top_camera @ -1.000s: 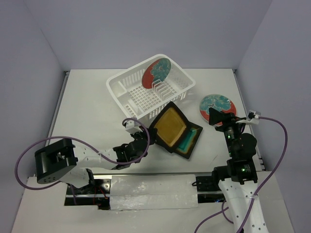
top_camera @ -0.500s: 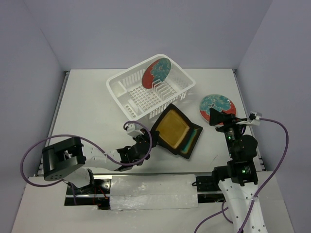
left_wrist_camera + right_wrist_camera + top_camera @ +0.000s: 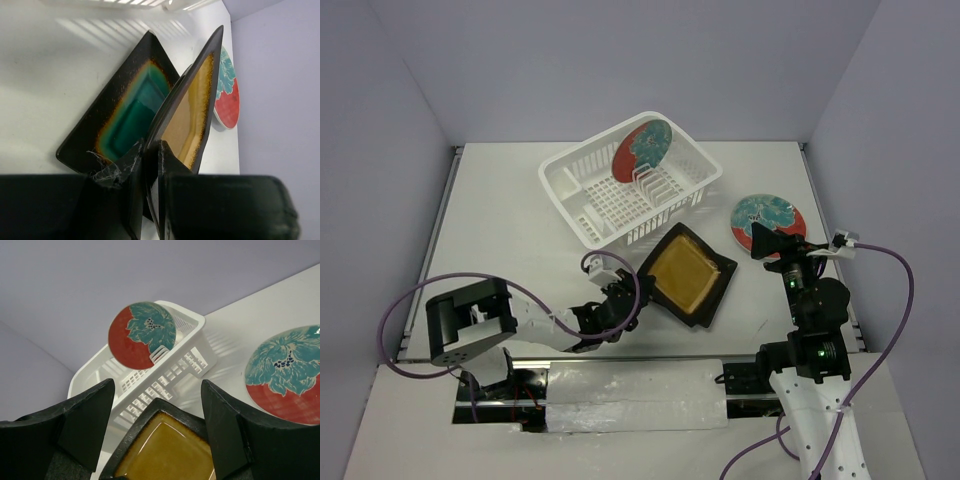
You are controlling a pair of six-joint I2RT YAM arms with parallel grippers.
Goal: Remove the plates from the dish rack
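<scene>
Plates are spread over three spots at this moment. One round red-rimmed plate is seen standing on edge in the slotted dividers of the white dish rack, at the far middle of the bench. A second round plate is laid flat on the bench to the right of the rack, apart from it.

Two square dark-rimmed plates are found just in front of the rack. The teal-centred plate is lying flat on the bench, and the amber-centred plate is held tilted over it, so that from above the teal one is almost wholly covered.

The left end effector is clamped tight on the near rim of the amber-centred plate, one finger on each face. Whether the far edge of that plate is touching the teal-centred plate cannot be told.

The right end effector is held with its fingers wide apart and nothing between them, well above the level of the second round plate and not touching it.
</scene>
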